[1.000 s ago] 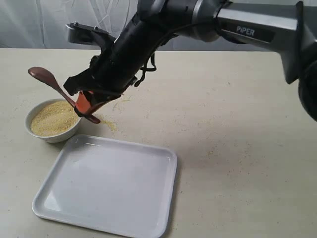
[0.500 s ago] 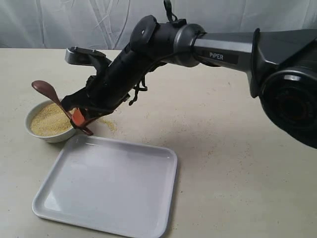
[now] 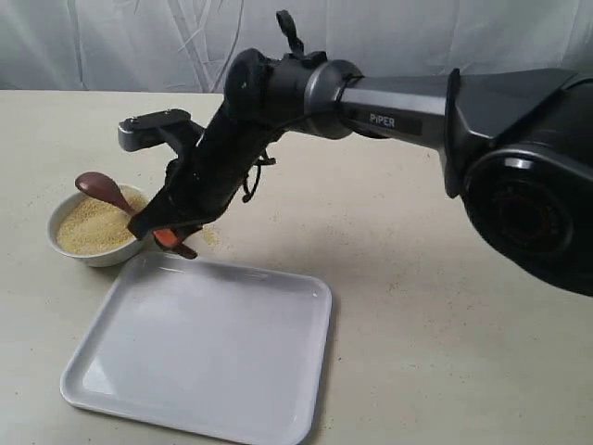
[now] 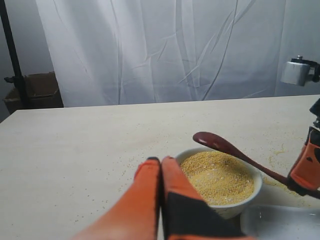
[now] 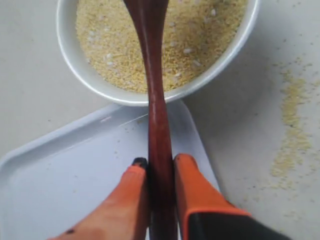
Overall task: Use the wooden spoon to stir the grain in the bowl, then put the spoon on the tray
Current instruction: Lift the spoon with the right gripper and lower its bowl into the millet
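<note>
Right gripper [image 5: 157,162]: orange fingers clamped on the thin handle of the slim dark reddish-brown wooden spoon [image 3: 104,189]. The handle slopes up across the rim of the small round white bowl [image 3: 91,259], with the oval scoop held over the sandy yellow-tan grain [image 3: 91,226]; whether scoop and grain touch cannot be told. The bowl stands just beside a corner of the large flat white rectangular tray [image 3: 204,357]. Loose spilled granules [image 5: 291,134] lie on the beige table [image 3: 435,324] beside the bowl. Left gripper [image 4: 161,161]: fingers pressed together, holding nothing, near the bowl.
</note>
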{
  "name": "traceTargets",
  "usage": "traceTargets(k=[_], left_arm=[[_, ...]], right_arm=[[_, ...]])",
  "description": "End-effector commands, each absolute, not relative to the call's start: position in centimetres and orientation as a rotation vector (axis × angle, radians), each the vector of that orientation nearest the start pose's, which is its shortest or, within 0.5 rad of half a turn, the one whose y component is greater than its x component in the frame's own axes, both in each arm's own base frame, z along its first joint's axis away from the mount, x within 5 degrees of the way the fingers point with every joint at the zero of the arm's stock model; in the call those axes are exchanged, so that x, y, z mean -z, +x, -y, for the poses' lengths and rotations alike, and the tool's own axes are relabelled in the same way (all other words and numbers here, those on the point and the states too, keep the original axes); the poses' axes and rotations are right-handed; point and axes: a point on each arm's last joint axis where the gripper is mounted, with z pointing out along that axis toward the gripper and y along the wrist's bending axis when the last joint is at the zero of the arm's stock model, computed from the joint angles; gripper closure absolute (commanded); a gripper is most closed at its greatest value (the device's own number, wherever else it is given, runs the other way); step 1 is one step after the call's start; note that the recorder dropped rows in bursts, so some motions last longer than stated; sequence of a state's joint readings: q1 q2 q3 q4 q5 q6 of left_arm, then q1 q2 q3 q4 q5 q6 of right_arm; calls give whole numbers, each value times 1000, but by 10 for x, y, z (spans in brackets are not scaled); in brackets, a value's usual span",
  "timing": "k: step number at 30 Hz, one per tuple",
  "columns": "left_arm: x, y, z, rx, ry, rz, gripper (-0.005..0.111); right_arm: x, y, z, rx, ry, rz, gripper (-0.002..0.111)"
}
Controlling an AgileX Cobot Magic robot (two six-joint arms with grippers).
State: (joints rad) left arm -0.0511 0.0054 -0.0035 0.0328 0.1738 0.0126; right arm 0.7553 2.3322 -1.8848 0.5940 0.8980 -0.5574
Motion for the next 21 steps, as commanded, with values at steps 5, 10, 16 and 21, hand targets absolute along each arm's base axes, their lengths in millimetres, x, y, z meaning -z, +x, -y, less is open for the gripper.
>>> traceTargets(k=[5,10,16,21], left_arm=[[-198,56,3,7,70,-1645,107],[-198,56,3,7,70,-1645,107],[-198,56,3,7,70,-1645,107],[-198,56,3,7,70,-1645,107]], right_arm=[[-184,335,-382,-444,-1460,-2376,106],[-175,325,-397,-334,-1538,-2281,106],[-169,323,-400,-305,-1557,-2273,106],[-170,324,-401,-315,-1523,-2273,81]])
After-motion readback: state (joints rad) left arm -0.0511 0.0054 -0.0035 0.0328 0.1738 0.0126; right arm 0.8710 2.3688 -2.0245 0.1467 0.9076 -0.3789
